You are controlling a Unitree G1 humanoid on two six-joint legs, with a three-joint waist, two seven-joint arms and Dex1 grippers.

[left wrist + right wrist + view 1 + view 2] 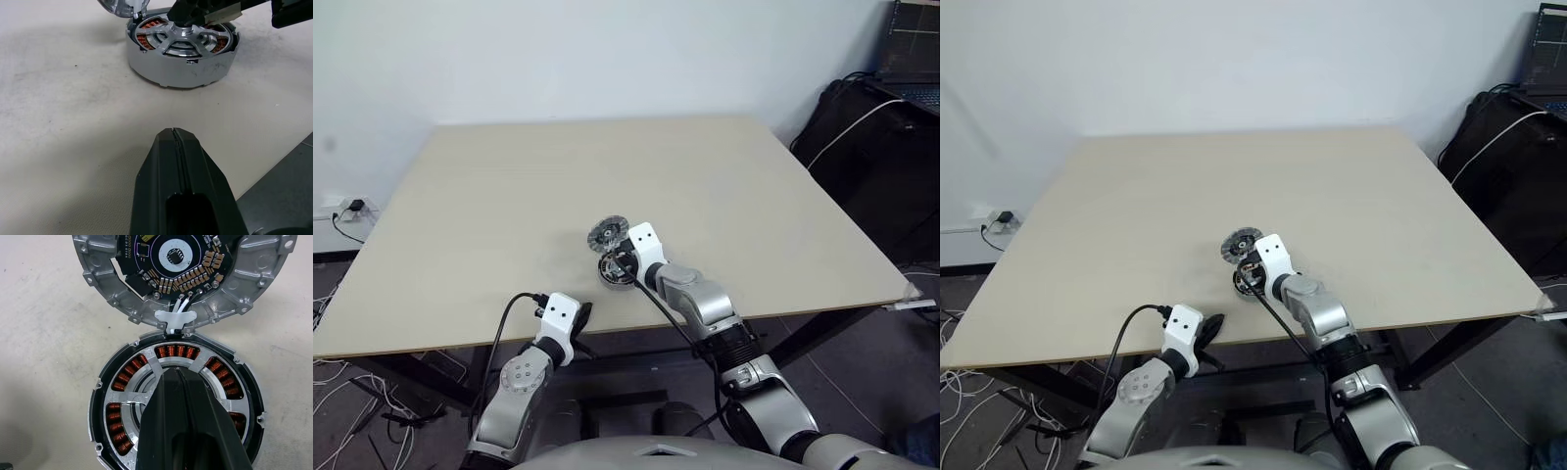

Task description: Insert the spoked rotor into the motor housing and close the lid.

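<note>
Directly beneath the right claw (pixel 178 374), the round grey metal motor housing (pixel 100 396) with its copper-brown windings already carries the silver spoked rotor (pixel 149 366), whose arms lie over the coils. We see the black fingers pressed fully together with nothing between them, their tip resting on or just above the rotor's centre hub. Just beyond the fingertips, the round grey metal lid (pixel 254 279) lies open on the beige tabletop (pixel 509 215), circuit-board face up, joined to the housing rim by a white tab with thin wires.

We judge seating to be the step in hand. Press squarely on the hub, not on a spoke, so the rotor settles level. Keep clear of the wires when swinging the lid over.

Well behind, near the table edge, the left claw (pixel 173 134) is clamped shut and empty.
</note>
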